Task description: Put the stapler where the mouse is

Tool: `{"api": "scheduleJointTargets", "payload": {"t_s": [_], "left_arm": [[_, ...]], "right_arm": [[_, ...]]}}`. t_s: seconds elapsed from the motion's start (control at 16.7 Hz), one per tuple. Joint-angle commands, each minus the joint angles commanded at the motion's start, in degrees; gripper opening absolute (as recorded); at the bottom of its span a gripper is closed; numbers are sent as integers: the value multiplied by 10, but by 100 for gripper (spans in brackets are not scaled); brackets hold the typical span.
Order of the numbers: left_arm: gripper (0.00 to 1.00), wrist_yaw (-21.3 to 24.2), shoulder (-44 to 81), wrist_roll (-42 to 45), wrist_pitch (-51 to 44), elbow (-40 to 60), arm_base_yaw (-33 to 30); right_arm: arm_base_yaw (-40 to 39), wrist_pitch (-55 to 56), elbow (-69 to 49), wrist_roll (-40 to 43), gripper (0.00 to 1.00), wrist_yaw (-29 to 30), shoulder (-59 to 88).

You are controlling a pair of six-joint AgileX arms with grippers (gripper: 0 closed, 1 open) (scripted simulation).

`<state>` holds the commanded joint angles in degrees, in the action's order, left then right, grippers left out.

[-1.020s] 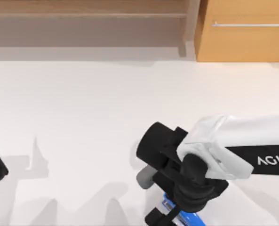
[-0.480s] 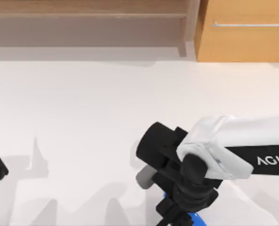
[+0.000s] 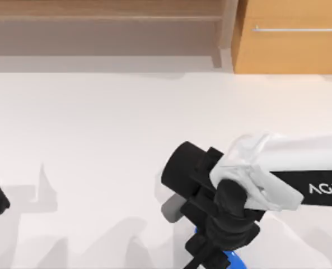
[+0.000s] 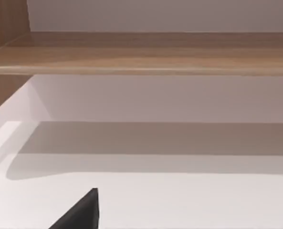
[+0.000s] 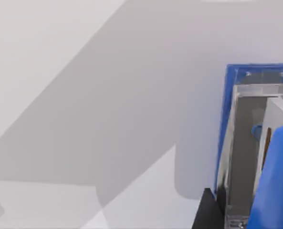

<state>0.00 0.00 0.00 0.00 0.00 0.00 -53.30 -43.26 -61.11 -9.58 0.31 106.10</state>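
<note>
The right gripper (image 3: 206, 259), fingers' spread impossible to tell, hangs over the small bright blue stapler (image 3: 232, 259) at the white bench's (image 3: 98, 140) near edge; lifting and placement remain.

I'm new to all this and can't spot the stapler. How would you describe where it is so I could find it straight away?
Start at the white table and follow the white right arm to its black wrist near the front edge, right of the middle. A bright blue piece peeks out below the right gripper: that is the stapler. It is the one vivid blue thing, with a silvery metal channel.
</note>
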Motion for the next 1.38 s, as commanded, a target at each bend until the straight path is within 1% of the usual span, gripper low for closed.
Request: {"api": "scheduleJointTargets", "payload": {"t_s": [0.24,0.54,0.72,0.84,0.96,1.08,1.38], "left_arm": [[100,0,0,0,0,0,0],[100,0,0,0,0,0,0],[100,0,0,0,0,0,0],[100,0,0,0,0,0,0],[100,0,0,0,0,0,0],[100,0,0,0,0,0,0],[100,0,0,0,0,0,0]], "right_arm": [[1,-47,-21,1,0,0,-22],[1,-48,-22,0,0,0,-22],[36,-59,-54,17,0,0,-7],[90,-74,-93,41,0,1,17],[166,-94,-140,71,0,1,49],[263,-118,-192,107,0,2,86],[533,-177,-326,206,0,7,174]]}}
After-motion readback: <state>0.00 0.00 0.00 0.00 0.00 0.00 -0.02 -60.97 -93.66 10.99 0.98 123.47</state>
